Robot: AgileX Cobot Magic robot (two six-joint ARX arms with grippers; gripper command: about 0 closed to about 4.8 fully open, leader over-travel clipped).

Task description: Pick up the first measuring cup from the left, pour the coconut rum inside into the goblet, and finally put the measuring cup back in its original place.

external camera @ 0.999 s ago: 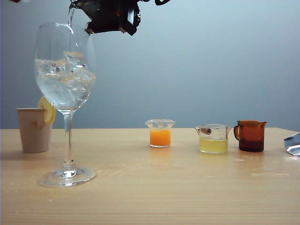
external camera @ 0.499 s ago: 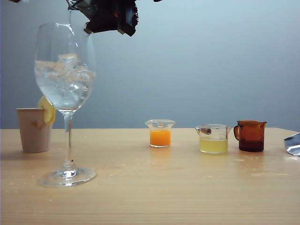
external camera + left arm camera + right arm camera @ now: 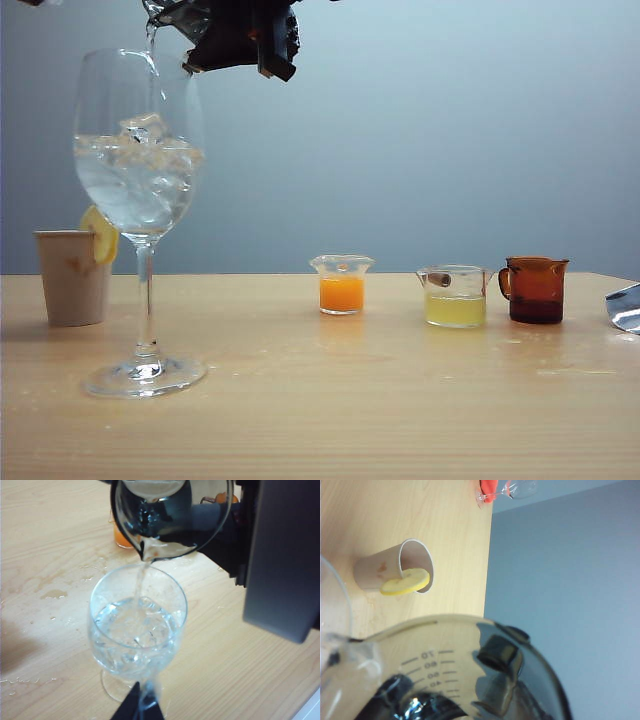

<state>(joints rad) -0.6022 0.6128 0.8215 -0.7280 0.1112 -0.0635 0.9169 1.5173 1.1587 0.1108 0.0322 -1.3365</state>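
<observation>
The goblet (image 3: 140, 170) stands at the table's left, its bowl holding ice cubes and clear liquid. Right above its rim my right gripper (image 3: 240, 35) is shut on the smoky measuring cup (image 3: 170, 12), which is tipped spout-down. A thin stream of coconut rum (image 3: 152, 40) falls into the bowl. From above, the left wrist view shows the cup (image 3: 170, 515), the stream (image 3: 142, 575), the goblet (image 3: 137, 625) and the right gripper's bulk (image 3: 240, 545). My left gripper (image 3: 137, 707) hovers above the goblet, shut and empty. The lower half of the right wrist view is filled by the cup's graduated wall (image 3: 440, 660).
A beige paper cup with a lemon slice (image 3: 72, 275) stands behind the goblet. Right of centre stand a clear cup of orange liquid (image 3: 342, 285), a clear cup of yellow liquid (image 3: 455, 297) and an amber cup (image 3: 535, 290). A shiny object (image 3: 625, 305) lies at the right edge.
The right gripper has rolled the measuring cup a little further over. The stream keeps running, and the ice cubes in the goblet have shifted and floated higher.
</observation>
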